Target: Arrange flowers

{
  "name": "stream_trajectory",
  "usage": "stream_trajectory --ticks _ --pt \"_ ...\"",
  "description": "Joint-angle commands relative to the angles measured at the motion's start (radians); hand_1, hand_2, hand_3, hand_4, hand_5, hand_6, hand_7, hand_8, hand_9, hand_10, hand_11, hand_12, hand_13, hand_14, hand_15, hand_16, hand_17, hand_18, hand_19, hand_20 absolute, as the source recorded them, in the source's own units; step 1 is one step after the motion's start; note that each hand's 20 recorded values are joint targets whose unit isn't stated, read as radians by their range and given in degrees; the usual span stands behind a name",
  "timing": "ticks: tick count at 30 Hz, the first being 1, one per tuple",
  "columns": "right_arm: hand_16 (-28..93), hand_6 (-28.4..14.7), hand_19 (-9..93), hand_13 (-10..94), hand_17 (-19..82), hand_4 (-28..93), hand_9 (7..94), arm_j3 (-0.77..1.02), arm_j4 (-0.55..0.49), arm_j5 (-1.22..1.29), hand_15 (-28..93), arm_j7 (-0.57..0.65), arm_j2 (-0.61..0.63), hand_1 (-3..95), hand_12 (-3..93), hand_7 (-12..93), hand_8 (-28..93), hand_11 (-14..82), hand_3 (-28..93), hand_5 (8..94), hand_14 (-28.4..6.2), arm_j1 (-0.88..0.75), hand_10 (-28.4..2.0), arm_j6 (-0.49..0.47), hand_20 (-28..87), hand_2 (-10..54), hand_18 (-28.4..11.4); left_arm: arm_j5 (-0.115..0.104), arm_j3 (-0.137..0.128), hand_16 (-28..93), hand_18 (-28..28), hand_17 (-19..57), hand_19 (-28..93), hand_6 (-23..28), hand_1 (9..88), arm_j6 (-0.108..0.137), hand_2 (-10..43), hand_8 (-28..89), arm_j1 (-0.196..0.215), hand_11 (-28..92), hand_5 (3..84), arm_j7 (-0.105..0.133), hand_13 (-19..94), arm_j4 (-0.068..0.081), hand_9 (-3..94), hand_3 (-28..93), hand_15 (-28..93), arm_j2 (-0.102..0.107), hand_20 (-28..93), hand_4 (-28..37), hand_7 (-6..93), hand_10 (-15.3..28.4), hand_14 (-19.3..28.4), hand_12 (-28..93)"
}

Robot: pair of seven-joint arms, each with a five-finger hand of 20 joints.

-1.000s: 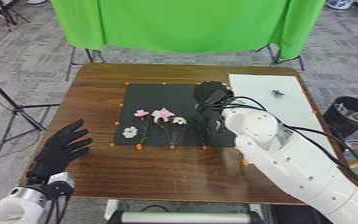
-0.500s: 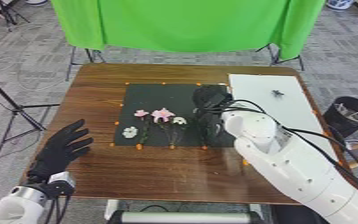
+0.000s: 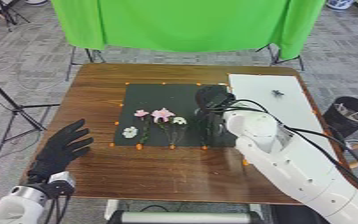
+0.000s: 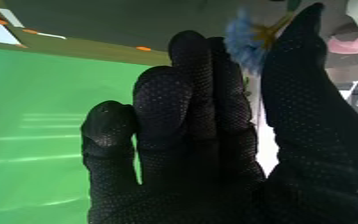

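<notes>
Over the right half of the dark mat (image 3: pixel 144 95) with the right hand (image 4: pixel 162 110), towards the worktop's (image 3: pixel 158 170) far edge, and showing bent fingers lined up side by side, thumb set just across from them! Got the blue flower (image 4: pixel 246 45) right there in the gap, bloom between thumb and fingertips; can't tell whether gripped or merely straddled. Looks like placing or straightening that stem, so go gently: close on the stem, not the petals, keep low, line up with the neighbours, then open wide and lift straight clear to avoid dragging the bloom. Watch the thumb side too, no brushing the small white flower (image 3: pixel 179 120)! Reaching in from the worktop's near right corner with the right arm (image 3: pixel 278 160), slanting forward and inward, wrist above the mat's right edge. Farther left, past the large pink flower (image 3: pixel 162 115), the small pink flower (image 3: pixel 141 113) and the lower white flower (image 3: pixel 129 132), waiting by the worktop's left edge with the left hand (image 3: pixel 62 147), fingers spread and relaxed, well apart from the blooms
</notes>
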Motion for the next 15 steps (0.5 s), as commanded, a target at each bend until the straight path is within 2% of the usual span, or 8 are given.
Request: stream_trajectory --ticks 1,6,10,15 --pt "31 1.3 90 65 33 -28 63.9 0.008 -0.005 -0.013 74 0.001 -0.002 30.1 27.6 48 -18 41.2 88 54.2 -5.4 0.001 -9.1 -0.032 51 -9.5 -19.7 0.005 0.009 -1 23.0 -10.0 45 3.1 26.2 -0.011 1.3 -11 0.012 20 27.1 -0.026 21 0.012 24.6 70 32 -0.011 7 -24.1 21.0 12.7 16.9 15" --pt "31 0.5 90 64 32 -28 62.0 0.037 -0.02 -0.009 74 -0.002 0.006 28.4 27.2 48 -19 41.5 87 52.8 -5.8 -0.01 -9.6 -0.037 51 -9.5 -19.9 0.003 0.008 -1 23.0 -10.0 45 3.1 26.2 -0.009 1.3 -11 0.017 21 27.0 -0.02 21 0.009 24.7 70 32 -0.011 7 -24.1 20.9 12.7 16.9 15" --pt "31 -0.1 90 63 32 -28 60.5 0.07 -0.027 0.025 75 0.036 0.047 27.1 26.9 47 -19 41.8 87 50.9 -6.2 -0.008 -10.0 0.012 51 -9.5 -19.9 -0.002 0.006 -1 23.0 -10.0 45 3.1 26.2 0.0 1.3 -11 0.027 21 27.0 -0.009 21 0.007 24.6 70 32 -0.008 7 -24.1 20.9 12.6 16.9 15" --pt "30 -1.9 89 58 30 -28 53.2 0.091 -0.004 0.132 75 0.112 0.13 25.6 26.5 45 -18 41.7 88 45.4 -7.7 0.029 -11.4 0.051 51 -9.5 -20.2 -0.007 0.004 -1 23.0 -10.1 45 3.1 26.2 0.007 1.2 -11 0.033 20 27.1 0.002 21 0.005 24.7 70 32 -0.007 7 -24.1 21.0 12.7 17.0 15"
